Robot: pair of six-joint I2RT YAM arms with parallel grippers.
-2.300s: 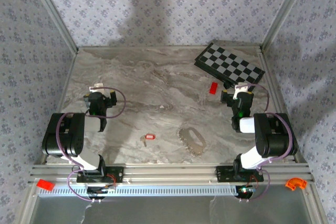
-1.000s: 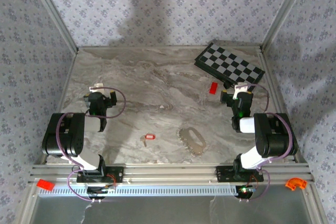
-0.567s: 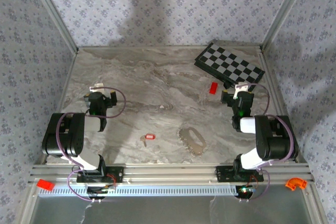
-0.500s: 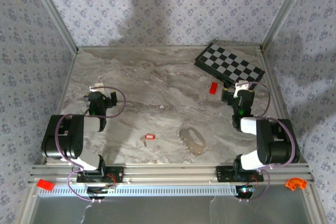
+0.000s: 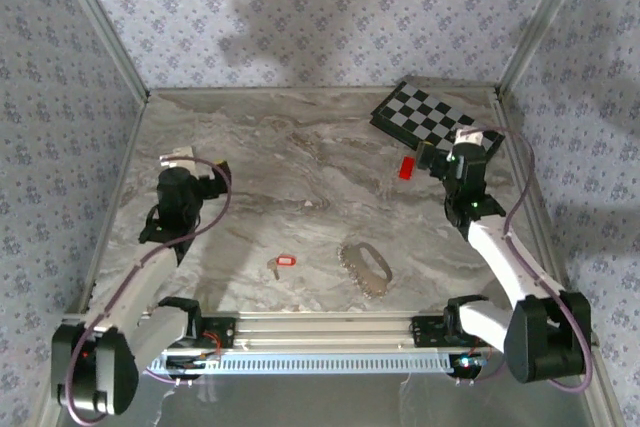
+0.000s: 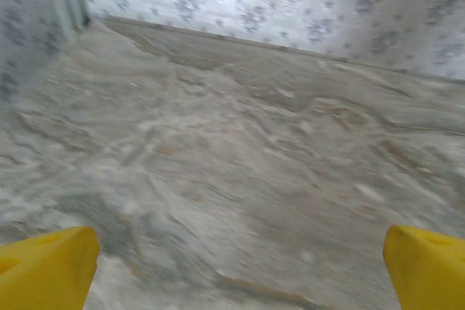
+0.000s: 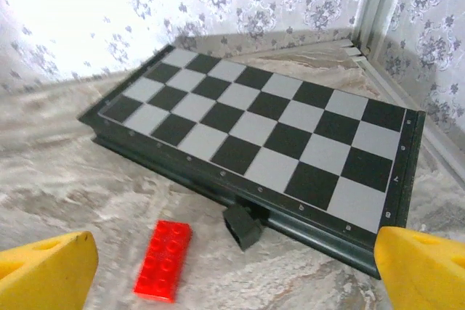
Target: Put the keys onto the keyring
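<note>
While neither arm is touching anything yet, the job is sitting at its very start — the approach. Nearest the front edge, the key (image 5: 283, 263) is lying flat on the marbled desk (image 5: 300, 177), a small metal blade wearing a red plastic tag. Near it on the right, apart from it, the keyring (image 5: 366, 268) is resting as a pale oval loop with what looks like a beaded edge; its fine detail is too small to tell. Further out, the left pincer (image 6: 234, 272) is hanging over bare stone with its yellow fingers (image 6: 45, 266) spread to the full and gripping nothing. The right pincer (image 7: 232, 272) is gaping just as wide, empty, facing a studded red brick (image 7: 163, 259), a little black block (image 7: 242, 225) and, beyond them, the glossy chessboard (image 7: 261, 143) by the far right corner. Both are pointing away from the task's things, so the next move, I judge, is calling for each arm to swing back toward the near edge — one pinching the thin key off a hard, smooth surface, the other steadying the ring
</note>
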